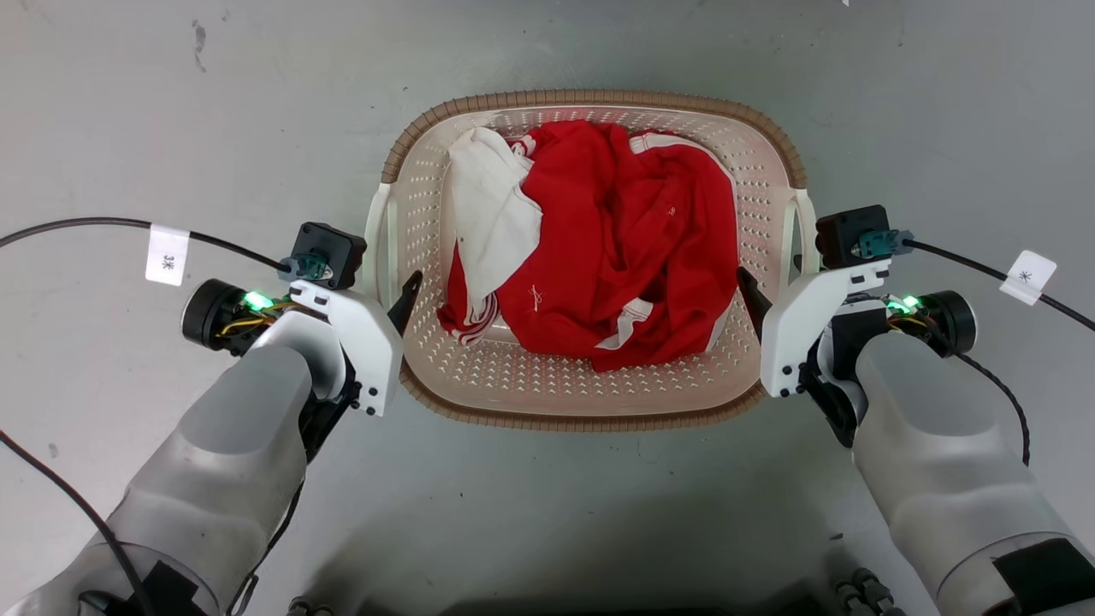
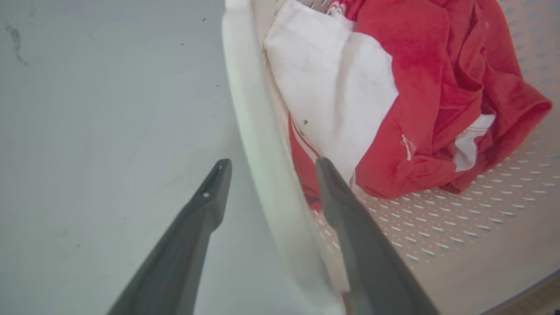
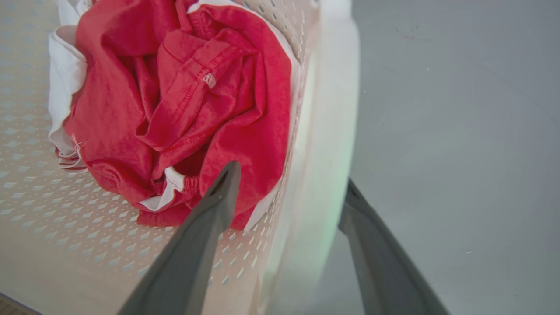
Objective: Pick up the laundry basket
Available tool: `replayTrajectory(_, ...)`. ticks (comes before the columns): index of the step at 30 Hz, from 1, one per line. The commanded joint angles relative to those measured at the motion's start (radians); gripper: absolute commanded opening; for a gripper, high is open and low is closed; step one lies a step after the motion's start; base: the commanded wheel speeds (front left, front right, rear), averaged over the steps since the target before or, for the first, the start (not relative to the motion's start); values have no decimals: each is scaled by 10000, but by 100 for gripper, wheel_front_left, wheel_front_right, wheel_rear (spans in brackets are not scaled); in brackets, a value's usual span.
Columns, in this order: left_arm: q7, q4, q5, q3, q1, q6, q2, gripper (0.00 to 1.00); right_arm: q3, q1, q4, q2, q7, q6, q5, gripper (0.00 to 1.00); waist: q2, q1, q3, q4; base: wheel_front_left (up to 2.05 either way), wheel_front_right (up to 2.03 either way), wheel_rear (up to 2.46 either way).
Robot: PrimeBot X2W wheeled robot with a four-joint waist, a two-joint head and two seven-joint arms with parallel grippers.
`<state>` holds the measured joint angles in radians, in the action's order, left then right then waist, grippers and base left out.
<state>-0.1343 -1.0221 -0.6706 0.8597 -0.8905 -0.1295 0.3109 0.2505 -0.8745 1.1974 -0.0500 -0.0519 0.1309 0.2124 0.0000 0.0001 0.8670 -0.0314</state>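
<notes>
Both unclenched, left end effector (image 2: 272, 164) and right end effector (image 3: 291, 175) straddle walls of the cream perforated plastic laundry basket (image 1: 590, 98); uneven lifting could tilt it.

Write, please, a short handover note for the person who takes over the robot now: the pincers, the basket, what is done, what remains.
The left pincer is open, with one finger on each side of the left handle.
The right pincer is open, set across the right handle in the same way.
The basket stands on the grey floor between the arms, with red and white clothes inside.
Done: both pincers are placed at the handles.
Left: close both, then lift evenly. The basket seems not yet lifted.
</notes>
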Motion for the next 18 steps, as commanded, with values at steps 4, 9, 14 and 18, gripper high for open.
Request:
replayTrajectory(4,-22,13,-492,551,-262,-9,169,100,141,-318,144,-6,-48,-3,246,100,0,-1,69,-7,0,0,0)
replayTrajectory(9,-104,-73,-941,1020,-413,-9,265,100,305,-396,230,-6,-156,-3,446,100,0,-1,106,2,0,0,0)
replayTrajectory(14,111,171,-1520,1614,-399,-9,305,0,672,-395,261,-13,93,-1,710,0,0,-1,101,47,0,0,0)
replayTrajectory(18,68,251,-1895,2033,-470,-10,467,0,770,-489,361,-13,76,11,740,0,0,-1,64,46,0,0,0)
